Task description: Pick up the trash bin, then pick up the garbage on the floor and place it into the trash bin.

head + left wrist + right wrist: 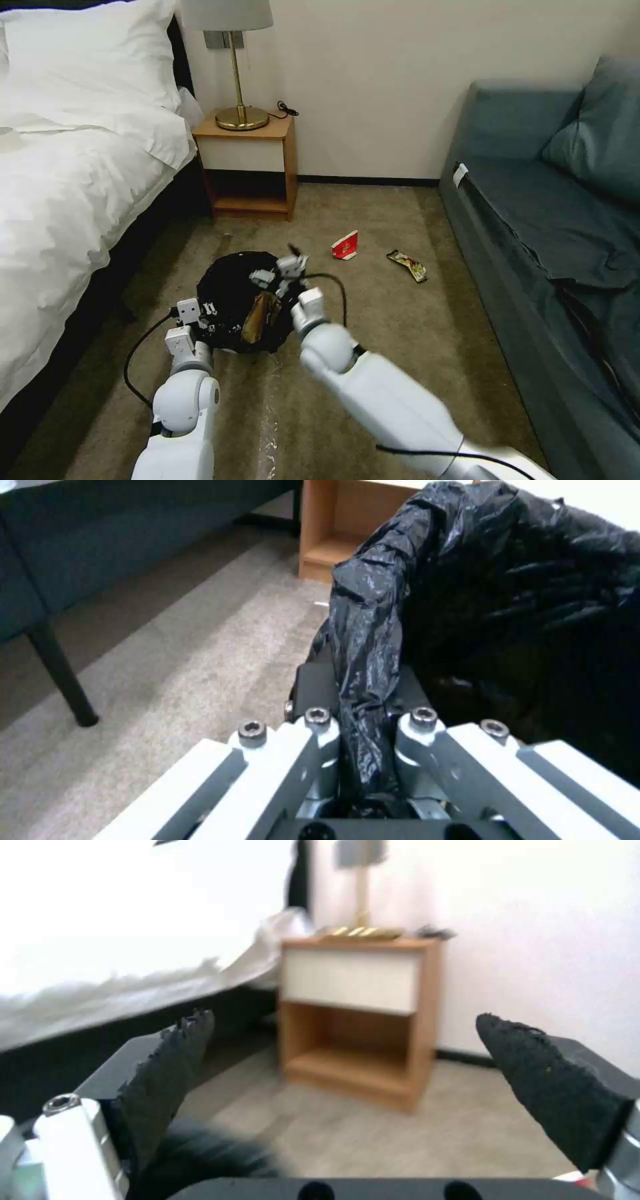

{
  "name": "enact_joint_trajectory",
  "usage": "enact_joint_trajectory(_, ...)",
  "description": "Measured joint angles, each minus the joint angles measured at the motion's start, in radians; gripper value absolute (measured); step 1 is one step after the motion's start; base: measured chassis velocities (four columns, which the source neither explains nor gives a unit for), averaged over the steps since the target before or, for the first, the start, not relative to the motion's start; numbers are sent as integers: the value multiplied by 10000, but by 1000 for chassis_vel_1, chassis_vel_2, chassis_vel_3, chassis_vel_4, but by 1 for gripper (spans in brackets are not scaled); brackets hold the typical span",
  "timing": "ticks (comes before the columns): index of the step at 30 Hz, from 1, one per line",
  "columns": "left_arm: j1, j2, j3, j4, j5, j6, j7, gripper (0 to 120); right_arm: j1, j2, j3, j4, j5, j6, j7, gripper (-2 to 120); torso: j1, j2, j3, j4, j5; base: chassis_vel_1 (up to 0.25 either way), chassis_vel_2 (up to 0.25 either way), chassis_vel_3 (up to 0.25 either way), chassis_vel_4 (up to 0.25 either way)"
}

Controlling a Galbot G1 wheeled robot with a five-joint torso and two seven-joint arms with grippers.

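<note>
The left gripper (363, 740) clamps the black-lined rim of the trash bin (233, 300) on its left side while the right gripper (283, 270), jaws spread and empty, hovers over it, so reaching right for the red-and-white carton (345, 245) should keep the bin level.

bed (73, 167) left, sofa (553, 220) right, nightstand (250, 167) between

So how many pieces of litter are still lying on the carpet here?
2: a red-and-white carton beyond the bin, and a snack wrapper nearer the sofa. A brown piece already sits in the bin; others may be hidden.
</note>
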Motion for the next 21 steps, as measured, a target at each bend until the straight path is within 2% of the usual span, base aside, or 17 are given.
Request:
enact_joint_trajectory(1, -92, 188, 51, 119, -141, -35, 34, 4, -68, -196, 697, 138, -9, 161, 35, 100, 0, 0, 0, -1, 0, 0, 0, 0, 0)
enact_joint_trajectory(3, -128, 273, 79, 157, -205, -35, 37, 4, -157, -287, 1025, 208, -17, 191, 43, 100, 0, 0, 0, -2, 0, 0, 0, 0, 0)
enact_joint_trajectory(5, -250, 558, 137, 242, -441, -35, 65, 4, -762, -649, 2356, 464, -186, 261, -156, 100, 0, 1, 0, -2, 1, 0, 0, 0, 0)
enact_joint_trajectory(6, -250, 558, 137, 242, -441, -35, 65, 4, -762, -649, 2356, 464, -186, 261, -156, 100, 0, 1, 0, -2, 1, 0, 0, 0, 0)
enact_joint_trajectory(9, -343, 857, 205, 259, -677, 1, 159, 4, -1946, -1136, 4038, 732, -549, 628, -698, 100, 0, 1, -1, -3, 3, 0, 0, 0, 0)
enact_joint_trajectory(10, -343, 857, 205, 259, -677, 1, 159, 4, -1946, -1136, 4038, 732, -549, 628, -698, 100, 0, 1, -1, -3, 3, 0, 0, 0, 0)
enact_joint_trajectory(12, -369, 1016, 272, 251, -769, 37, 200, 4, -2772, -1447, 5144, 885, -775, 1030, -1172, 100, 0, 0, 0, -4, 4, 0, 0, 0, 0)
enact_joint_trajectory(14, -373, 1060, 284, 245, -789, 46, 213, 4, -3067, -1565, 5547, 933, -889, 1171, -1371, 100, 0, 0, 0, -4, 4, 0, 0, 0, 0)
enact_joint_trajectory(16, -394, 1169, 331, 181, -827, 67, 231, 4, -3861, -1830, 6550, 937, -1196, 1773, -1814, 100, 0, 1, -1, -5, 0, 0, 0, 0, 0)
enact_joint_trajectory(21, -404, 1227, 336, 128, -860, 84, 272, 4, -4453, -1718, 7317, 673, -1597, 2267, -2064, 100, 0, 1, -1, -5, 0, 0, 0, 0, 0)
